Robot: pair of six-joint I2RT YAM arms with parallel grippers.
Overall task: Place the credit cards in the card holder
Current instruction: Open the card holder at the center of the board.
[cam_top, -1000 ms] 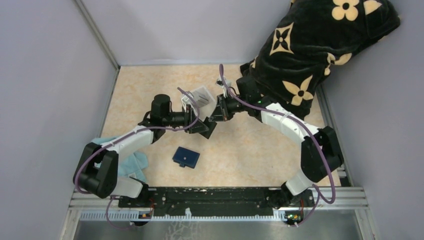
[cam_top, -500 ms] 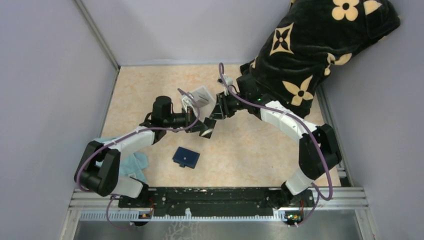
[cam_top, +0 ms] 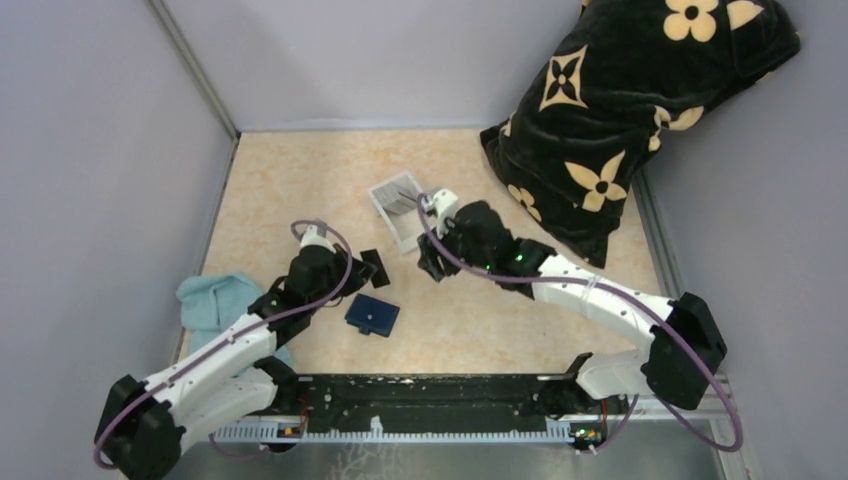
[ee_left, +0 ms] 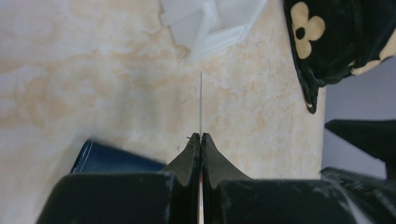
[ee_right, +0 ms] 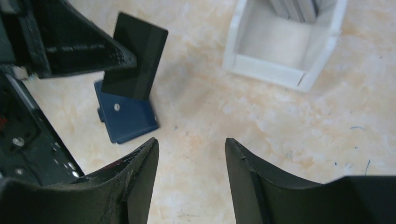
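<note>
White tray (cam_top: 397, 203) at far centre of desk (cam_top: 290, 180): several grey credit cards (ee_right: 299, 5) standing on edge inside. Card holder (cam_top: 372, 315) folded shut, stud up, flat on desk, well apart from tray. Left tool (ee_left: 201, 137) clamped on one dark card (ee_right: 135, 56), held tilted well above desk, beyond card holder. Right tool (ee_right: 191, 149) open, empty, near tray.
</note>
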